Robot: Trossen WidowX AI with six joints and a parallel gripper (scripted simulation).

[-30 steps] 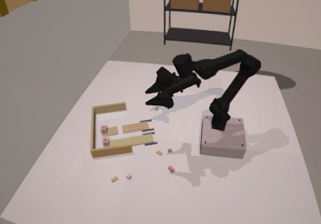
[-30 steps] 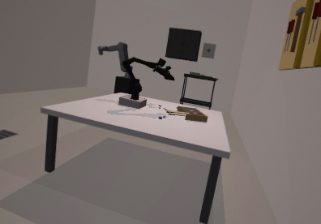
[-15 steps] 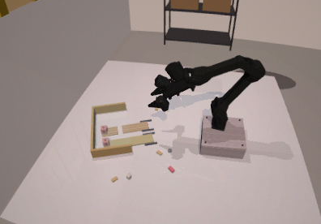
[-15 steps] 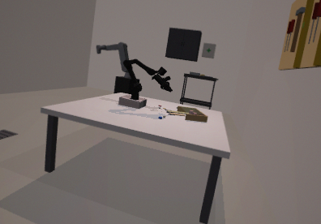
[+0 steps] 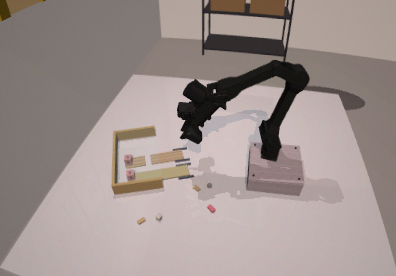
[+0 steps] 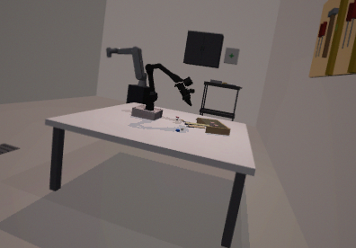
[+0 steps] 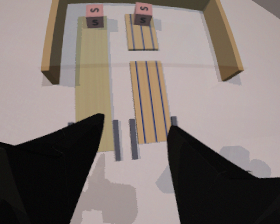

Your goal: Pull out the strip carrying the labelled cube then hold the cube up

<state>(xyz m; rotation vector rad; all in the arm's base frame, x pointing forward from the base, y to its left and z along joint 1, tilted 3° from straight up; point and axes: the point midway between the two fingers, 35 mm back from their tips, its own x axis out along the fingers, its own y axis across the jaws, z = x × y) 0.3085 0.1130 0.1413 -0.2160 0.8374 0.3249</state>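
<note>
A plain yellow-green strip (image 5: 162,174) (image 7: 92,75) lies in one piece, with a pink cube (image 5: 130,175) (image 7: 95,16) marked S on its far end. Beside it, a striped strip is in two parts with a gap: a long near part (image 5: 167,157) (image 7: 150,100) and a short far part (image 5: 136,161) (image 7: 141,40). A second S-marked pink cube (image 5: 128,159) (image 7: 143,13) sits on the short part. My gripper (image 5: 191,139) (image 6: 190,104) (image 7: 136,126) is partly open and empty, pointing down above the strips' near ends.
A low wooden frame (image 5: 137,186) (image 7: 52,40), open toward my base, surrounds the cubes. Dark rails (image 5: 186,177) (image 7: 117,140) flank the strips' near ends. A red piece (image 5: 211,208), a grey disc (image 5: 209,185), a white piece (image 5: 159,217) and tan pieces (image 5: 141,220) lie outside the frame.
</note>
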